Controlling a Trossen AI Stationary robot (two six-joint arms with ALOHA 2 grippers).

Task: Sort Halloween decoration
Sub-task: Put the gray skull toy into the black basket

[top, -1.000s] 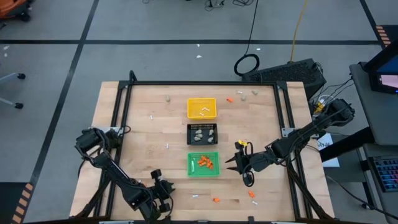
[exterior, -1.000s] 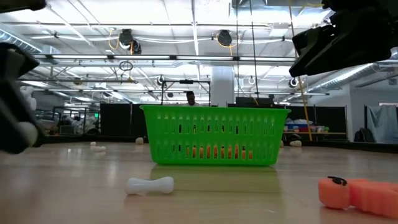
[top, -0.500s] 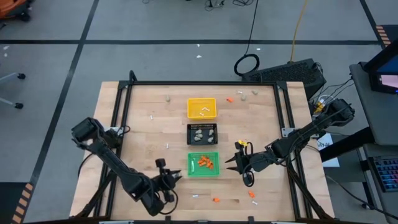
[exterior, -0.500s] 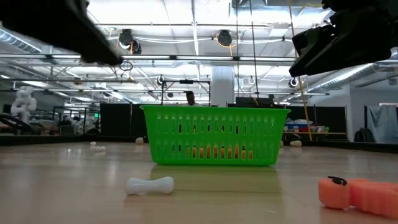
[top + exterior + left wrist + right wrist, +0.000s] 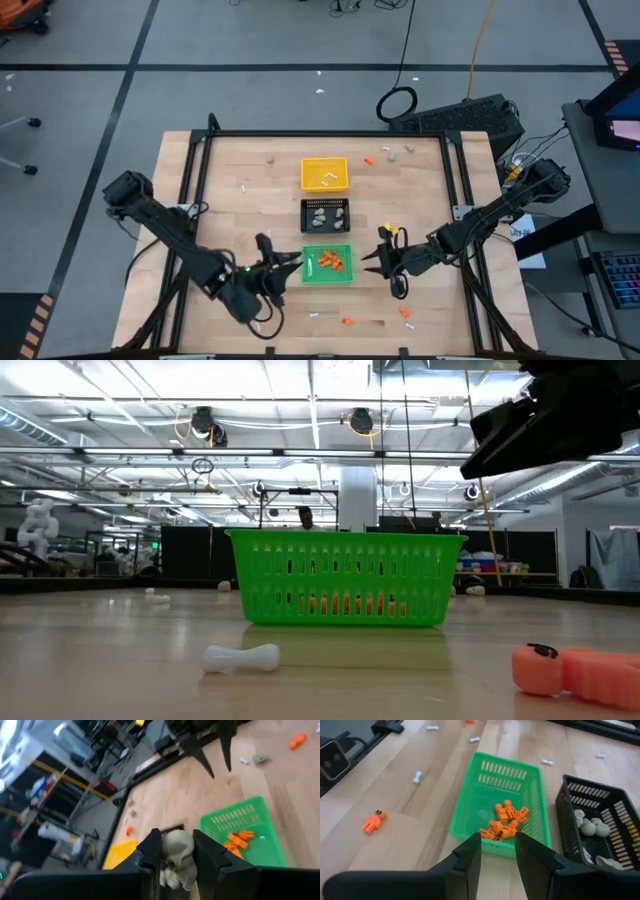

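From above, the wooden counter [image 5: 250, 215] carries yellow [image 5: 325, 174], black [image 5: 326, 215] and green [image 5: 328, 263] trays down its middle; the left tool [image 5: 285, 264] has swung in beside the green tray. At counter level, a white bone [image 5: 241, 657] lies before it. The left tool grips a beige skull [image 5: 178, 854]. The right tool [image 5: 496, 846] hangs empty, fingers apart, beside the green tray.

Overhead, table-level and wrist views share green tray [image 5: 328, 263].

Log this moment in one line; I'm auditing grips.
left gripper: shut on beige skull, near green tray | right gripper: open, empty, beside green tray
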